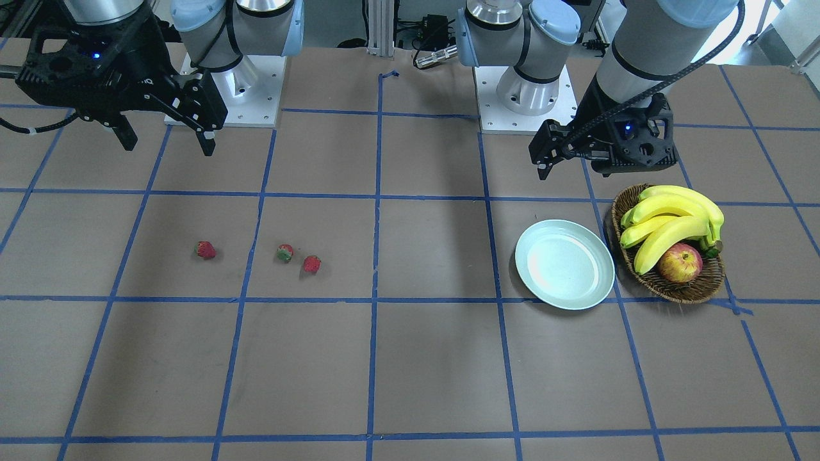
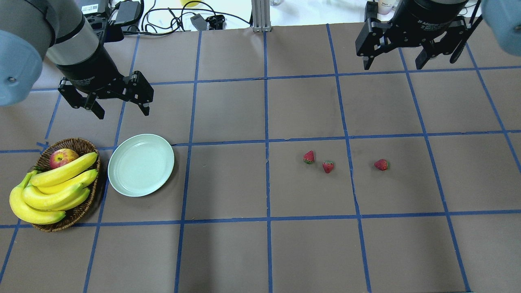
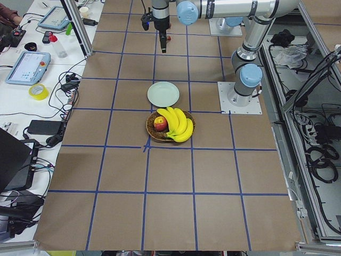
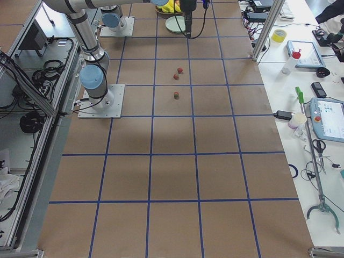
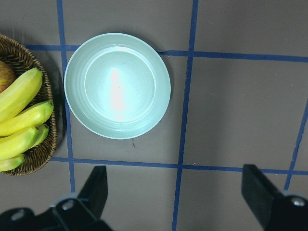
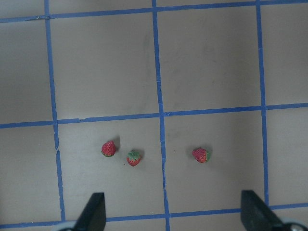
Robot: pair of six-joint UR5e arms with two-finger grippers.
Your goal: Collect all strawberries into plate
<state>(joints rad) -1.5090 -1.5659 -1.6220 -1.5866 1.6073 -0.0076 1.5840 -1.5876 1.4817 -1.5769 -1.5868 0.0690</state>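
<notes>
Looking first at the left gripper (image 2: pixel 122 114), we see its jaws spread wide with nothing between them; it hangs in the air near the plate (image 2: pixel 141 165) and touches nothing. The right gripper (image 2: pixel 392 67) is just as wide open and empty, raised above the table (image 2: pixel 228 244) well apart from the plate, on the side where the berries lie. All three strawberries rest on the bare brown table, none on the plate, in a loose row well off to the robot's right of it. The nearest strawberry (image 2: pixel 309 157) and the middle strawberry (image 2: pixel 328 166) lie just beside each other without touching, and the farthest strawberry (image 2: pixel 381 164) lies apart from that pair, still farther from the plate. From the right wrist view we make out the farthest one lying on its side, its long axis roughly along the row, green cap turned away from the plate and red tip toward it. The middle one shows its cap toward the table's far edge. Which way the nearest one points we cannot tell. Just beside the plate, on the side away from the berries, stands a wicker basket (image 2: pixel 77 143) holding bananas (image 2: pixel 57 187) and an apple (image 2: pixel 63 157).
</notes>
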